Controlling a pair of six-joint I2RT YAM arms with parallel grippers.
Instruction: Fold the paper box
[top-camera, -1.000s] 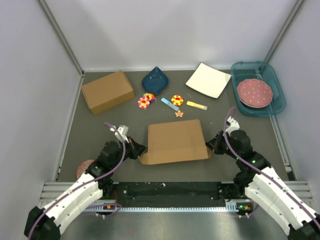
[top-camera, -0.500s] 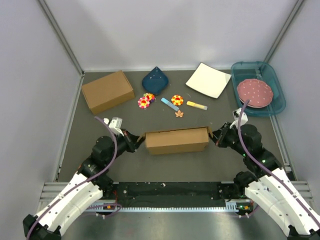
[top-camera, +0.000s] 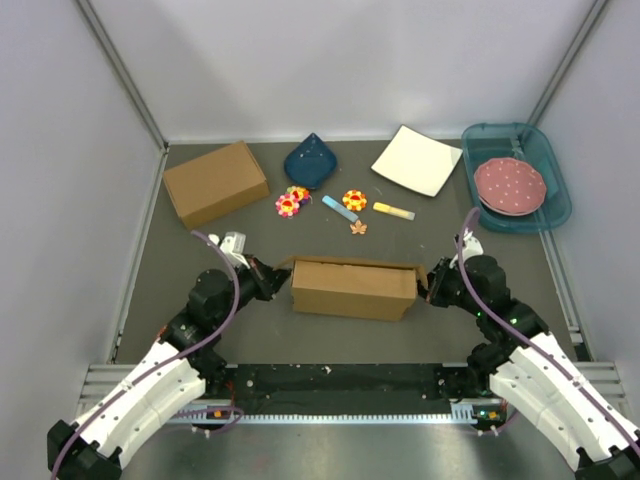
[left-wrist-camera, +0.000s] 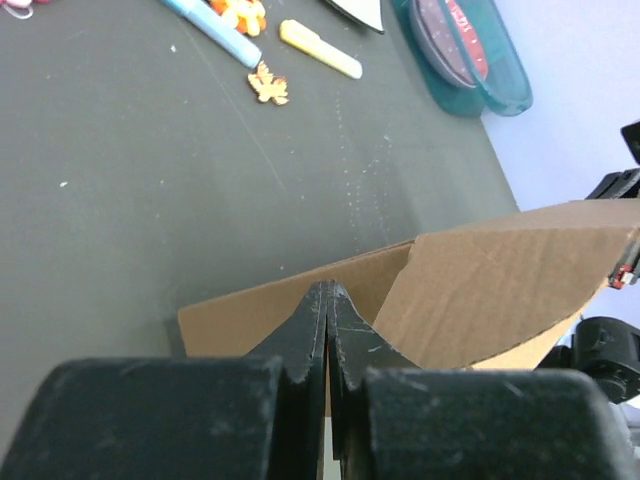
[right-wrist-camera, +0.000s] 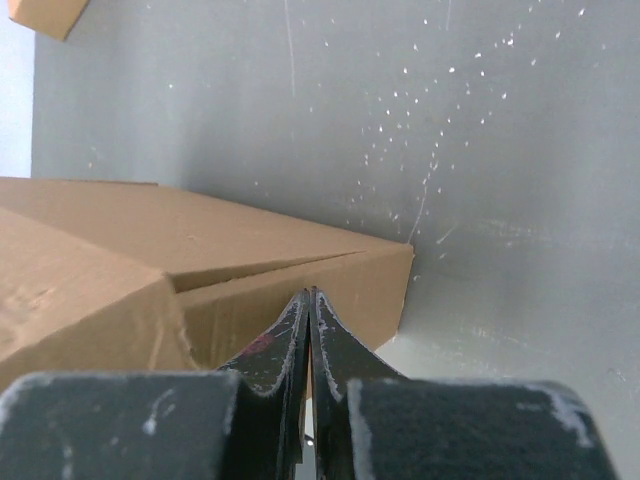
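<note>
Fingers (left-wrist-camera: 290, 350) pinch paper box (top-camera: 352, 288); contact itself hidden.

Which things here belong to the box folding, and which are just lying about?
In the job: paper box, left tool, right tool.
Lying about: deeper cardboard box, blue dish, white plate, teal tray, pink plate, flower toys, blue stick, yellow stick, leaf.

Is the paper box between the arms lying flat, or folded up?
Folded up: the paper box shows a raised front wall and top edge, not a flat sheet. Fully closed: cannot tell.
</note>
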